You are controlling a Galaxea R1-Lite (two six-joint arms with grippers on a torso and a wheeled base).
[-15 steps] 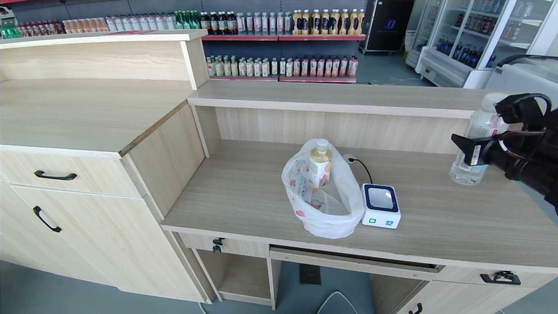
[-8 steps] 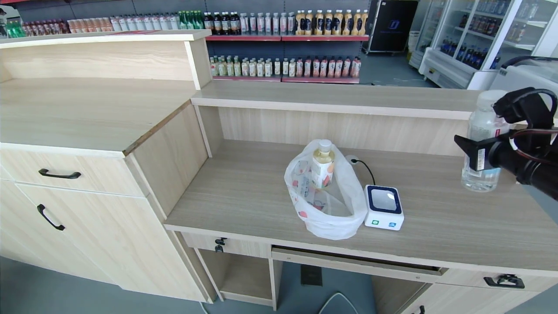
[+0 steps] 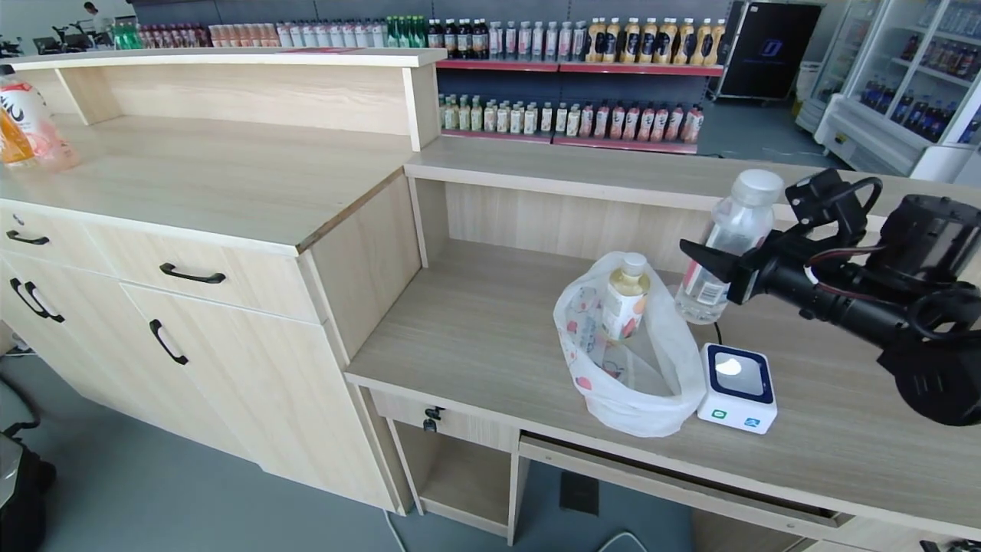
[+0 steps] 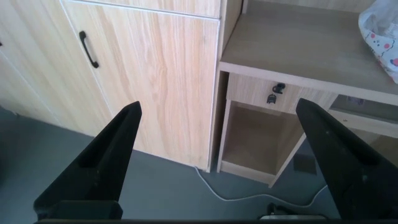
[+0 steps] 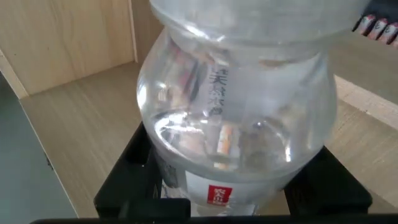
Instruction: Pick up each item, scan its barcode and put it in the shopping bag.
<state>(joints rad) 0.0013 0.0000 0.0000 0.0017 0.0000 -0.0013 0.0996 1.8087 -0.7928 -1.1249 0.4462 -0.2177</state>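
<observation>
Well, the right hand point(image 3: 724, 270) has the water bottle point(image 3: 732, 230) firmly in its grip. Its black fingers point(image 3: 701, 259) are clamped on either side of the clear body, around the label. The bottle is tilted, with its white cap leaning toward the robot's right and its base low over the far part of the bench point(image 3: 475, 330). It hangs just behind the shopping bag point(image 3: 636, 406) and beyond the scanner point(image 3: 737, 383). Whether the base touches the bench, I cannot tell. The right wrist view looks along the bottle, water visible inside, with the dark fingers hugging both flanks.

Down on the bench, the shopping bag, white plastic with red prints, stands with its mouth gaping near the front edge. A drink bottle point(image 3: 625, 303) is upright inside it, its pale cap poking above the rim. The scanner sits just beside the bag on the robot's right. It is a small white box with its dark window facing up, and a black cable point(image 3: 718, 331) runs away behind it.

Over on the other side, the left hand point(image 4: 219, 107) hangs low by the bench front. Its two dark fingers point(image 4: 99, 168) are spread wide with nothing between them, and a cabinet door point(image 4: 155, 74) and the grey floor point(image 4: 155, 193) lie beyond.

Far off on the raised bench top to the robot's left stands an orange-labelled bottle point(image 3: 27, 123), well apart from everything else.
</observation>
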